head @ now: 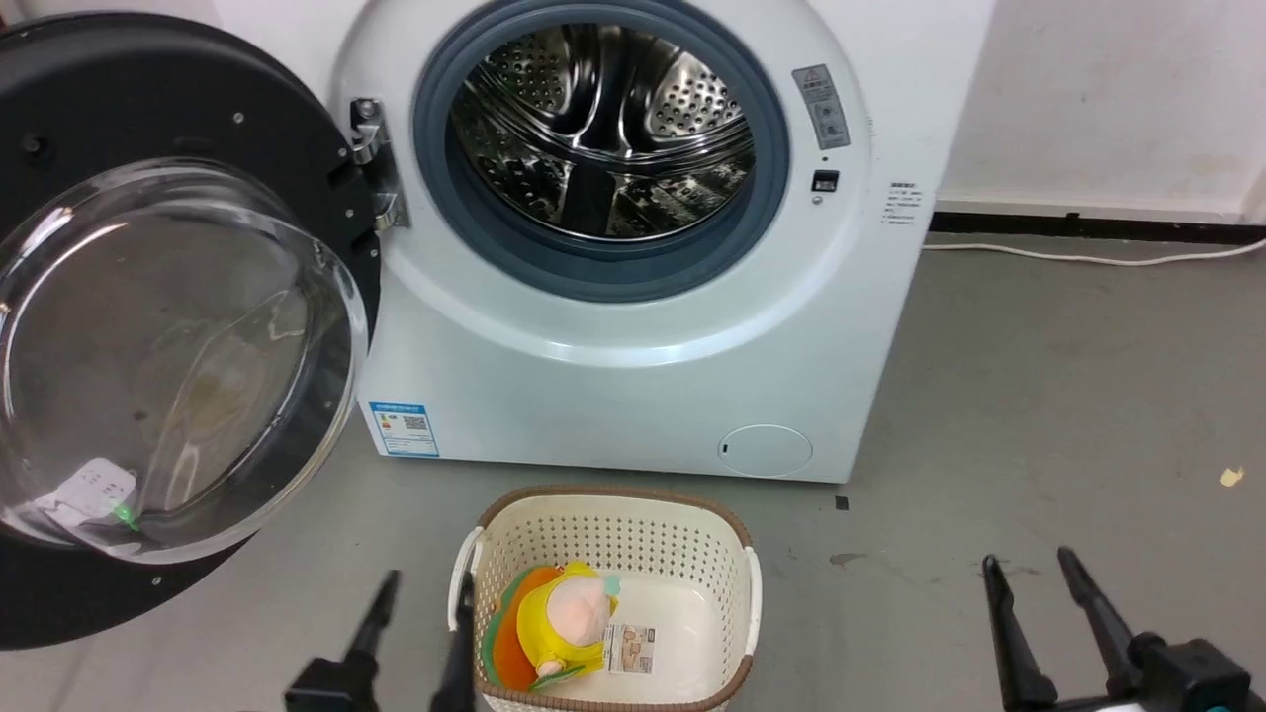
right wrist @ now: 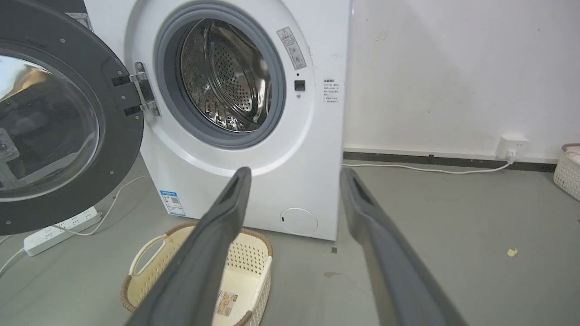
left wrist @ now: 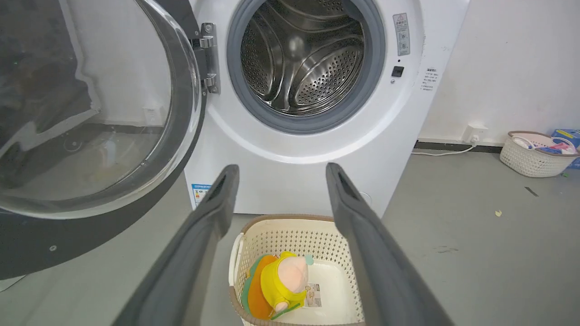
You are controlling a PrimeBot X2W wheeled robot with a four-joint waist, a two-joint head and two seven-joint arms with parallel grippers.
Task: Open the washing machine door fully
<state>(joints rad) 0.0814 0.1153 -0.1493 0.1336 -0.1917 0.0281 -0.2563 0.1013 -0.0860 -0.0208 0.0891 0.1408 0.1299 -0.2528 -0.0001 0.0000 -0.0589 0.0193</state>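
L gripper (head: 427, 583) & R gripper (head: 1029, 561) both spread wide, nothing held. Door (head: 178, 356) stands wide open, up-left of L gripper; washer (head: 613, 396) ahead of both; basket (head: 692, 554) just right of L gripper.

The head camera looks forward and down on the washing machine (head: 633, 396) from nearby. Both wrist cameras face it from lower, sharing the basket (head: 613, 534).

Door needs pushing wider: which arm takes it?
Likely left. The washing machine door hangs on the robot's left, nearest the open left pincer; the open right pincer sits beyond the basket.
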